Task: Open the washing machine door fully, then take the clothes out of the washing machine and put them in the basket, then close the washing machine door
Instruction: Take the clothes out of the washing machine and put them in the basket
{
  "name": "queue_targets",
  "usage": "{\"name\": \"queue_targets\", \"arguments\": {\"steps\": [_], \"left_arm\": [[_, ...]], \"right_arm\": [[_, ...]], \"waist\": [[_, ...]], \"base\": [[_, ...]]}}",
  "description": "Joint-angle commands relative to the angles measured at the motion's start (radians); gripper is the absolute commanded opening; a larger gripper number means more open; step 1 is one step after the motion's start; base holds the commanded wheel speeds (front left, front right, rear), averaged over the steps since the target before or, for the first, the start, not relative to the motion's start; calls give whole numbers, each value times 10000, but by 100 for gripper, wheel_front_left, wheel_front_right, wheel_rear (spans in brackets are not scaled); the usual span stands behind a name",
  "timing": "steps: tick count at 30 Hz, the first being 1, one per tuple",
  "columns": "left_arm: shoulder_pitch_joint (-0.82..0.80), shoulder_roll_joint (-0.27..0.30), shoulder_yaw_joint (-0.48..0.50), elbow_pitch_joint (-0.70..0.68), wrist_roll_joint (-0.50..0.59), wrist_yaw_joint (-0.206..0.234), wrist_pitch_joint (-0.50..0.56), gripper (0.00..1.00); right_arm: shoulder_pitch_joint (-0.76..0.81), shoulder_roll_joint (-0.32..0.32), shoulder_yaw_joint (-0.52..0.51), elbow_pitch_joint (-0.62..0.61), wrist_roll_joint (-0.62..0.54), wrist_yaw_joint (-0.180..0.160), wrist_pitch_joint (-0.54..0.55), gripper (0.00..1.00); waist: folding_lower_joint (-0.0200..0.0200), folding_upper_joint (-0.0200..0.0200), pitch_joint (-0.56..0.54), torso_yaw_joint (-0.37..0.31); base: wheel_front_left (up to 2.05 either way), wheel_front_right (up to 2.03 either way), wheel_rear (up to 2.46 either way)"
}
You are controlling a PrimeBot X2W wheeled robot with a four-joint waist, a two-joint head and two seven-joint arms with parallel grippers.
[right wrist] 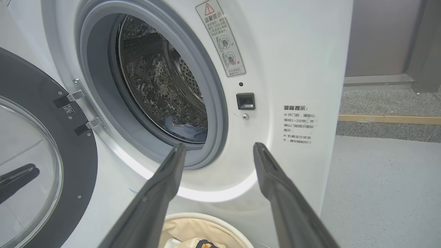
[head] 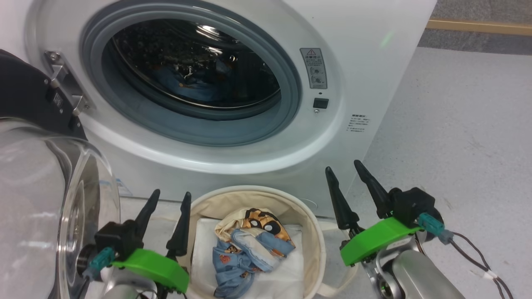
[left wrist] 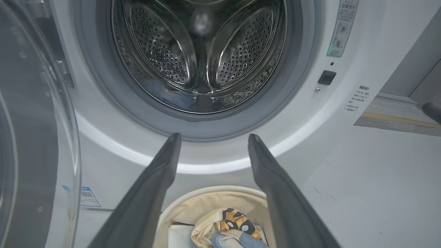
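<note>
Though canvas — round, cream basket (head: 226, 203)

You see a pale grey speckled floor (head: 457, 124), a yellow strip (head: 478, 27) running along its far edge, and a white folded sheet (head: 286, 274) lying flat.

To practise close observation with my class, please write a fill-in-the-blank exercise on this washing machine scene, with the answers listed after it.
1. The washing machine door is ____, not shut.
2. The left gripper and right gripper both hold ____.
3. A ____ garment lies in the drum of the washing machine.
4. In the basket, the clothes lie on a folded ____ sheet.
Missing words: open; nothing; blue; white.
</note>
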Motion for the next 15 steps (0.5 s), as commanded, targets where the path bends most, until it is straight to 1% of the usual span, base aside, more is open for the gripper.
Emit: {"name": "queue_targets", "arguments": {"steps": [1,7,15], "left_arm": [[-224,316,358,-525,22,97,44,100],[133,460,491,-1409,-85,351,250,100],[276,572,494,-1855,-106,514,421,100]], "right_arm": [[-26,-9,176,-252,-130,40,-104,100],[-36,35,114,-218,-215,40,-108,100],[-71,75,99,-182,-152,40,-112,100]], "waist": [[0,-1,-7,-1],[0,-1,8,-39],[0,-1,24,-77]], "base": [[0,0,0],[0,0,0],[0,0,0]]}}
